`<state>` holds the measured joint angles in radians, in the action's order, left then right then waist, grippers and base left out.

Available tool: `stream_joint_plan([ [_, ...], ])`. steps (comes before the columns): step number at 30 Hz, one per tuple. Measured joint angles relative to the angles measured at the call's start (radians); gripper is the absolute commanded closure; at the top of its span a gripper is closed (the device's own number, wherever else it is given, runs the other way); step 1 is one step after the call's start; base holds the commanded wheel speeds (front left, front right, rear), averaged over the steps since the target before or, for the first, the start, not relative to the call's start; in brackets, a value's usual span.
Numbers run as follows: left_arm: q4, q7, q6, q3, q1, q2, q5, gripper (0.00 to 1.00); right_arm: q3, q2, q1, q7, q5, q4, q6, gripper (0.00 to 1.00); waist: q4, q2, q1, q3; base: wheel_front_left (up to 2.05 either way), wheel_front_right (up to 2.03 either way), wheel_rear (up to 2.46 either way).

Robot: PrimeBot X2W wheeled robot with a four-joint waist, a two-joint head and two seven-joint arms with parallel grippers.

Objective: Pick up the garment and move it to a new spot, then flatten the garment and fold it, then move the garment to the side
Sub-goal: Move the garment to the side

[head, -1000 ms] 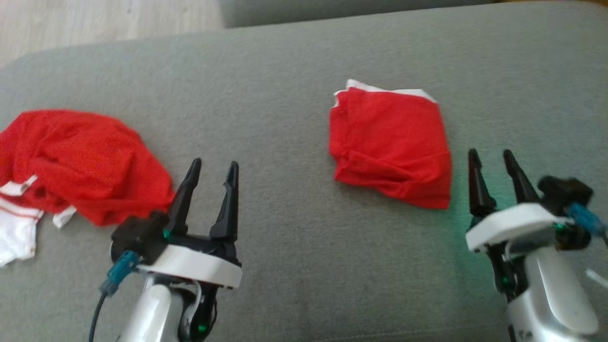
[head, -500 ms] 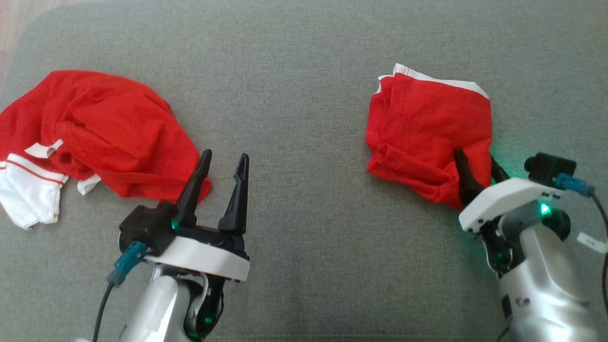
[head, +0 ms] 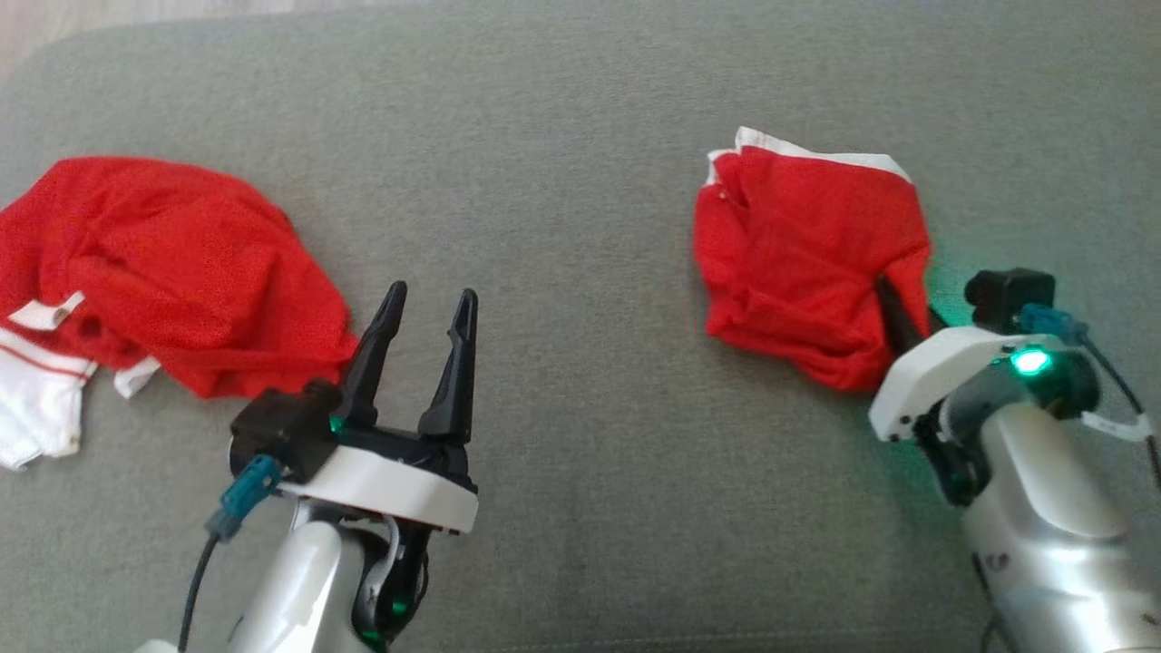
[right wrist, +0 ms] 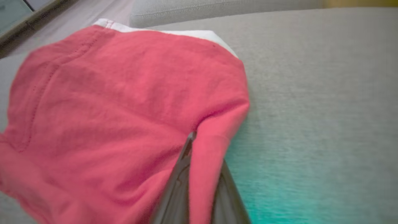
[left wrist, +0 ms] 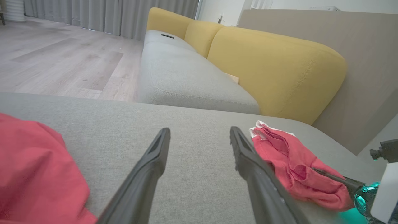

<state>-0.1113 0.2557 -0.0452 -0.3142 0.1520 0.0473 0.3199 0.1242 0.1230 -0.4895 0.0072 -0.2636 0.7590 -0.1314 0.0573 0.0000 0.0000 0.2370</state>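
A broad grey sofa seat (head: 580, 136) carries everything, and from the left wrist camera a yellow backrest (left wrist: 273, 62) and pale wooden floor (left wrist: 62, 62) lie beyond the left end effector's fingers. The larger cloth, a crumpled red and white garment (head: 163, 263), lies in a loose heap just to the outer left of the left end effector (head: 432, 292), its near red edge close beside the left finger but apart from it. The smaller folded red garment (head: 807, 254) sits directly ahead of the right end effector (head: 910, 313) and well to the right of the left one. The left end effector hovers over bare grey fabric with its two fingers spread wide and nothing between them. The right end effector is pinched narrow on the near right corner of the folded red garment: in the right wrist view a ridge of red cloth runs down between its dark fingers (right wrist: 178, 183), though the right finger's tip is hidden behind the fold, so how deep the bite goes is hard to tell. A white trim (head: 816, 154) edges the garment's far side, away from the right end effector. A green light (head: 1029, 363) glows on the right wrist just behind the fingers, tinting the seat beside it.
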Motion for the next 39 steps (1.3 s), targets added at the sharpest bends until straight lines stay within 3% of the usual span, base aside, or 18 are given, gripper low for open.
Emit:
stream_joint_plan([
  [8, 0.002, 0.000, 0.000, -0.011, 0.002, 0.000, 0.000, 0.00, 0.130, 0.173, -0.019, 0.042, 0.057, -0.036, 0.000, 1.00, -0.039, 0.0000, 0.0000, 0.001, 0.00, 0.00, 0.00],
  [13, 0.011, 0.000, 0.000, -0.021, 0.036, 0.000, 0.004, 0.00, 0.239, 0.365, -0.043, 0.100, 0.049, -0.087, 0.000, 1.00, -0.040, 0.0000, 0.0000, 0.034, 0.00, 0.00, 0.00],
  [14, 0.015, 0.000, 0.000, -0.024, 0.052, 0.000, 0.010, 0.00, 0.280, 0.448, -0.061, 0.113, 0.049, -0.103, 0.000, 1.00, -0.037, 0.0000, 0.0000, 0.052, 0.00, 0.00, 0.00],
  [16, 0.016, 0.000, 0.000, -0.027, 0.063, 0.000, 0.011, 0.00, 0.309, 0.525, -0.077, 0.117, 0.045, -0.105, 0.000, 1.00, -0.033, 0.0000, 0.0000, 0.071, 0.00, 0.00, 0.00],
  [21, 0.017, 0.000, 0.000, -0.030, 0.072, -0.001, 0.017, 0.00, 0.360, 0.673, -0.114, 0.136, 0.057, -0.088, 0.000, 1.00, -0.013, 0.0000, 0.0000, 0.117, 0.00, 0.00, 0.00],
  [28, 0.021, 0.000, 0.000, -0.033, 0.124, -0.003, 0.019, 0.00, 0.306, 0.740, -0.177, 0.153, 0.064, -0.001, 0.000, 1.00, 0.019, 0.0000, 0.0001, 0.173, 0.00, 0.00, 0.00],
  [38, 0.022, 0.000, 0.000, -0.032, 0.125, -0.004, 0.018, 0.00, 0.201, 0.732, -0.225, 0.150, 0.133, 0.086, 0.000, 1.00, 0.028, 0.0000, 0.0001, 0.196, 0.00, 0.00, 0.00],
  [39, 0.022, 0.000, 0.000, -0.032, 0.125, -0.004, 0.018, 0.00, 0.184, 0.725, -0.229, 0.150, 0.134, 0.094, 0.000, 0.00, 0.026, 0.0000, 0.0001, 0.194, 0.00, 0.00, 0.00],
])
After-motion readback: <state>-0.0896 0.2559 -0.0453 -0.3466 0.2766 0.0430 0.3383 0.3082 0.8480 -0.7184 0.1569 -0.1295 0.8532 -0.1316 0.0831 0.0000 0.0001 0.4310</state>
